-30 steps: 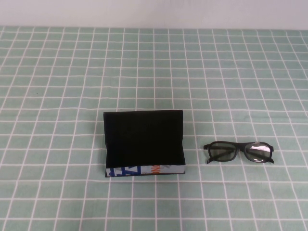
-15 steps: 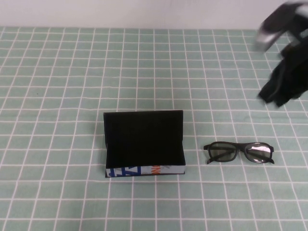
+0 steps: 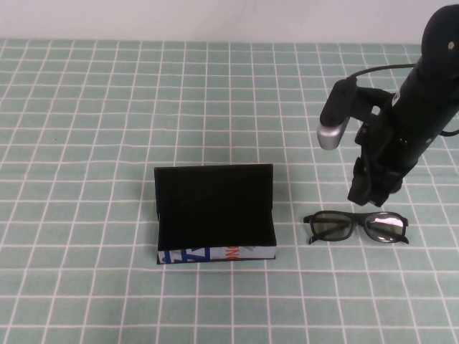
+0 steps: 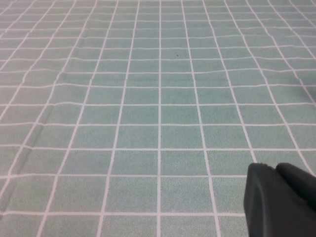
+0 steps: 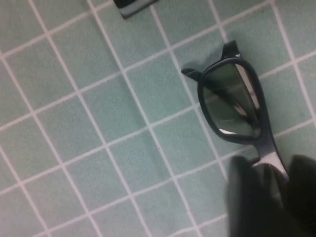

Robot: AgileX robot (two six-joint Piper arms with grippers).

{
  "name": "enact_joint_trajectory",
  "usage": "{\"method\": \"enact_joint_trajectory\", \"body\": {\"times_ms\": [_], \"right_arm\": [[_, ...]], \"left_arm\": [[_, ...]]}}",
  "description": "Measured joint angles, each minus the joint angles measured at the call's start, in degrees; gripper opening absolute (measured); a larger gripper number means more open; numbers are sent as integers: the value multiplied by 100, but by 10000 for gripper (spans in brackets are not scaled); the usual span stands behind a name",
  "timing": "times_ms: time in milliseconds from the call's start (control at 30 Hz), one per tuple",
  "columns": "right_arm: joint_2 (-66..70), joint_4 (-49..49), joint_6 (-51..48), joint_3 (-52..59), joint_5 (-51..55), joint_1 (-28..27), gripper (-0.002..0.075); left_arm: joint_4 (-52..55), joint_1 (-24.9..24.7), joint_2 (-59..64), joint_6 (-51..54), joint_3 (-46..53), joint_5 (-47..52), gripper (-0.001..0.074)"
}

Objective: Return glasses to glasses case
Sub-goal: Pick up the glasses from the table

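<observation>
One glasses case [image 3: 215, 215] stands open on one green checked cloth [image 3: 86, 107]. One pair of glasses [image 3: 356, 227], with two lenses, lies at the case's 3 o'clock. There are two grippers. The right gripper [image 3: 371, 197] hangs just at the glasses' 12 o'clock, with its two fingers [image 5: 247, 197] spread apart. The left gripper [image 4: 279, 197] shows only in its own wrist view, above bare cloth.

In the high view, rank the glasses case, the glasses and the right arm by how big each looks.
1. Right arm with right gripper, though it sits nearer the camera, so unsure.
2. Glasses case.
3. Glasses.
Left gripper shows only in its wrist view.
</observation>
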Motion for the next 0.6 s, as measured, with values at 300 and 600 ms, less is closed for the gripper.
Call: {"method": "enact_joint_trajectory", "body": {"times_ms": [300,600], "right_arm": [[38,-328,-473,-8,-100,0,388],[587,-140,-1023,-22,-888,4,394]], "left_arm": [[0,0,0,0,0,0,-2],[0,0,0,0,0,0,-2]]}}
